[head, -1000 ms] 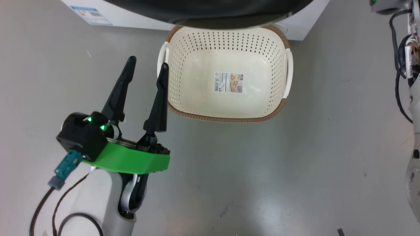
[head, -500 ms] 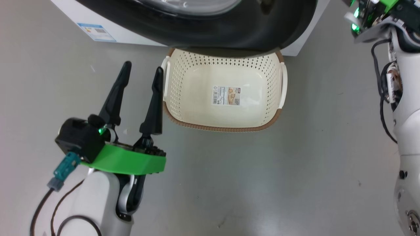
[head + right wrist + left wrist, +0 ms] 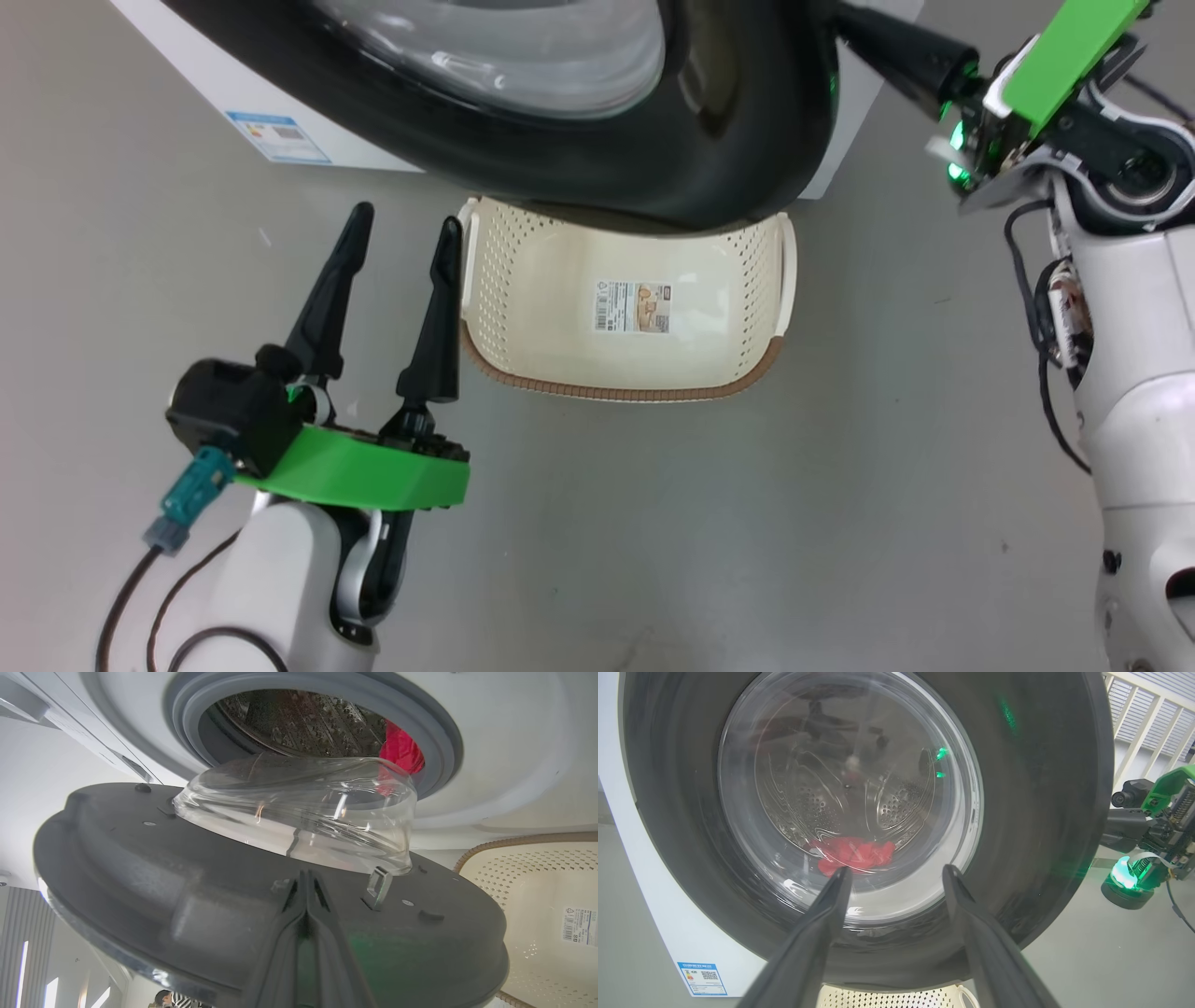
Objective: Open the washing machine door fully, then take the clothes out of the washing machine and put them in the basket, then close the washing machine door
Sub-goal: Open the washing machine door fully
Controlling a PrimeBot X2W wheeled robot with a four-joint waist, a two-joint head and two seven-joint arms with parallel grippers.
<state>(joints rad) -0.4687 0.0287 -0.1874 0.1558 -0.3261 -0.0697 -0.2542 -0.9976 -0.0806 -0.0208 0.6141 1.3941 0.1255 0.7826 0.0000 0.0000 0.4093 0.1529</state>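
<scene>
Status: right pincer (image 3: 306, 879) was closed, 2 fingers pressed flat together, gripping nothing. Its tips lay against the inner face of the washing machine door (image 3: 140, 858), just beside the metal latch hook (image 3: 378, 886). Couldn't tell whether they were pushing or merely touching.

Just past the tips, the glass bowl (image 3: 299, 807) sat clear of the grey-blue gasket (image 3: 187, 732), with a gap between the door and the front of the washing machine (image 3: 504, 756). So the door was part open, not fully. My read: step 1 of 3 underway, not finished.

Beyond the bowl, inside the drum (image 3: 299, 723), lay the clothes (image 3: 402, 749), red, low near the drum's mouth. None were out. Steps 2 and 3 not begun.

Other side: left pincer (image 3: 405, 219) was wide open and held nothing, hanging above the floor (image 3: 653, 523). The basket (image 3: 616, 392) sat on the floor just beside its inner finger; contact with the near handle was unclear from the head view. No clothes in it, just its sticker (image 3: 632, 308).

In the way:
- The door stood square between the left pincer's fingertips and the clothes; the red showed through the glass.
- The door's black rim overhung the basket's far part, so the drop zone was partly covered.
- Judging by the latch at the right pincer, the hinge was on the left pincer's side. A wider swing would likely uncover the basket but bring the door toward that pincer, so worth watching.

A blue label (image 3: 278, 136) sat on the machine's front, ahead-left of the left pincer.
</scene>
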